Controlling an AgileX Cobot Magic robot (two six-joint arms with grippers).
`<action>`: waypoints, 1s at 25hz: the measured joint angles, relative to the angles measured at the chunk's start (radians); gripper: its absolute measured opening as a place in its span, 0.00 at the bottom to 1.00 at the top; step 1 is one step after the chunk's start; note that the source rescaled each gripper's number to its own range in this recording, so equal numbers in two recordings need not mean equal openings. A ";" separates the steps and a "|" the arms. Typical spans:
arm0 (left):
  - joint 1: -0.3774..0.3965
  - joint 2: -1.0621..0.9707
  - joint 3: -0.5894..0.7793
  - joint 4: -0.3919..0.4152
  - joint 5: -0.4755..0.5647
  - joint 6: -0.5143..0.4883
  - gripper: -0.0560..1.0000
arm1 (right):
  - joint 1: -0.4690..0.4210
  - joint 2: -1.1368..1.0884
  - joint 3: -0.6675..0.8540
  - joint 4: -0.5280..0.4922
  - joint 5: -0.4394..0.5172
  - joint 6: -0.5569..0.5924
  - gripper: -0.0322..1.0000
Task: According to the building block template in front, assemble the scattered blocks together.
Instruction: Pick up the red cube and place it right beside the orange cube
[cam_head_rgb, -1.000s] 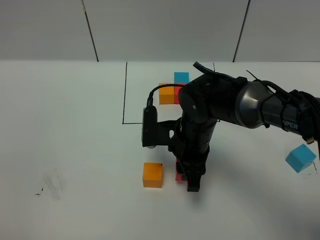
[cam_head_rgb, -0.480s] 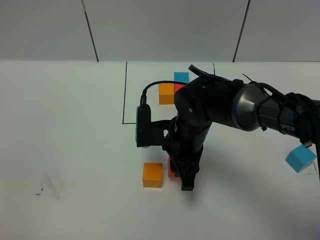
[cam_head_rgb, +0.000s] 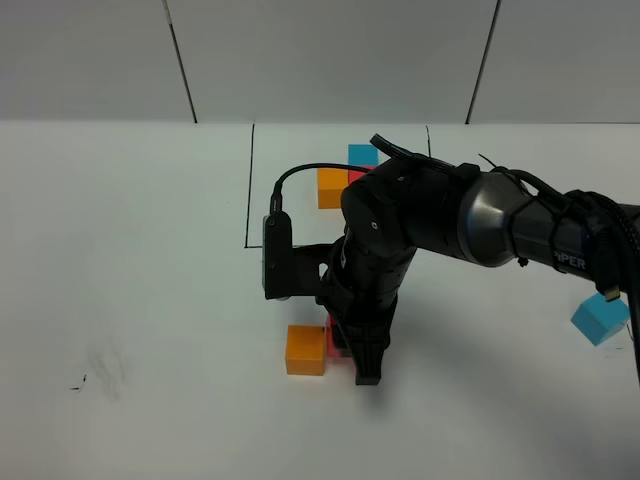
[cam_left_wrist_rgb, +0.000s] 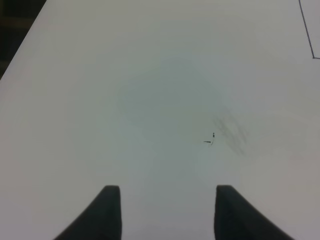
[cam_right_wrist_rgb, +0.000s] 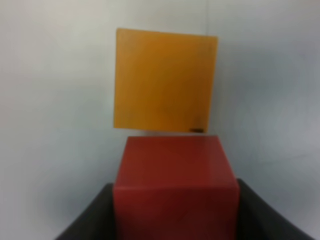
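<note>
My right gripper (cam_head_rgb: 350, 352) reaches across the middle, pointing down, shut on the loose red block (cam_head_rgb: 333, 340). In the right wrist view the red block (cam_right_wrist_rgb: 174, 185) sits between the dark fingers (cam_right_wrist_rgb: 85, 220), its far edge right against the loose orange block (cam_right_wrist_rgb: 165, 80). That orange block (cam_head_rgb: 305, 350) lies just left of the red one. The loose cyan block (cam_head_rgb: 600, 318) lies far right. The template (cam_head_rgb: 331, 187) sits behind my arm, with its cyan cube (cam_head_rgb: 363, 154) showing and its red cube mostly hidden. My left gripper (cam_left_wrist_rgb: 167, 210) is open over bare table.
A thin black line (cam_head_rgb: 247, 200) frames the template area; my right arm covers much of it. A small pen mark and smudge (cam_left_wrist_rgb: 210, 141) lie on the white table at the left. A grey panelled wall (cam_head_rgb: 320, 60) stands behind the table.
My right gripper has slid left with the red block, closing the gap until it sits beside the orange block. The orange and cyan blocks have not moved.
</note>
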 joint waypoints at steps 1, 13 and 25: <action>0.000 0.000 0.000 0.000 0.000 0.000 0.06 | 0.000 0.004 0.000 0.002 0.001 0.000 0.31; 0.000 0.000 0.000 0.000 0.000 0.000 0.06 | 0.000 0.058 -0.003 0.028 -0.001 -0.024 0.31; 0.000 0.000 0.000 0.000 0.000 0.000 0.06 | 0.000 0.119 -0.068 0.030 0.000 -0.016 0.31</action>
